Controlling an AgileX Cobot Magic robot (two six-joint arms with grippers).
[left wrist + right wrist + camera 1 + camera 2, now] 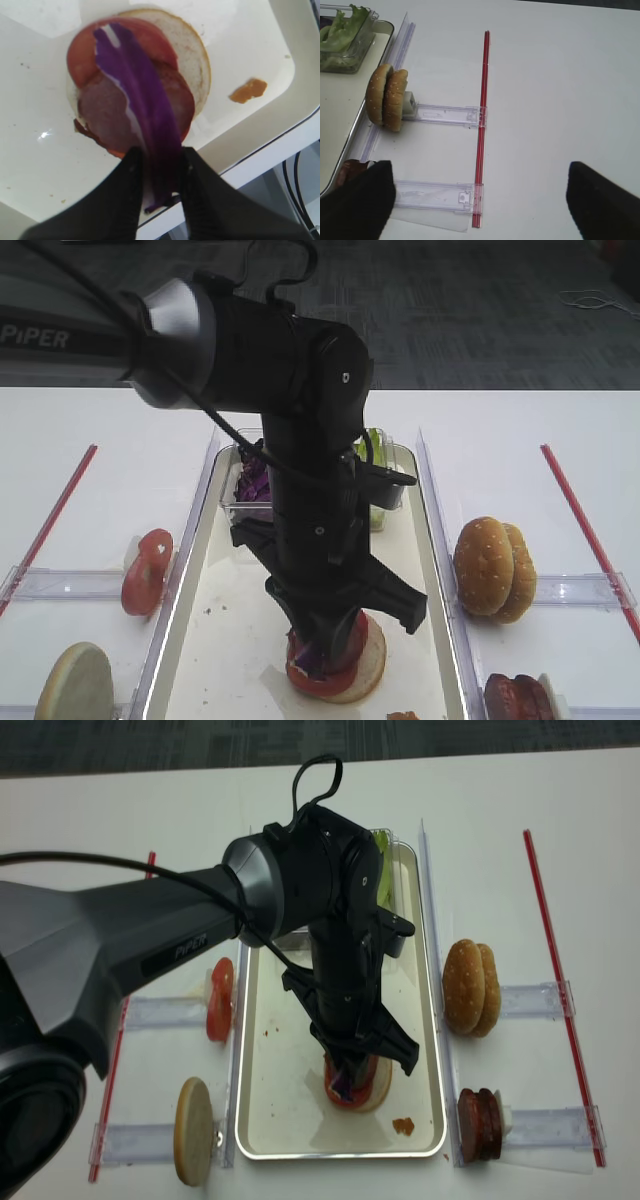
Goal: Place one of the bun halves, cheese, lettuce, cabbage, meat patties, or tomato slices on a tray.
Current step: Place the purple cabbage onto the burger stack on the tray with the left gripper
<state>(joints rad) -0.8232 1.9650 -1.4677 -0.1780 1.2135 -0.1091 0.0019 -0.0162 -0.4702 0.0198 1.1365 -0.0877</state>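
One purple cabbage strip pinched in the left gripper, draped over the tomato-and-meat stack on a bun half in the white metal tray. Black arm hides the clear cabbage tub. Right gripper spread wide, empty, away from the upright sesame buns.
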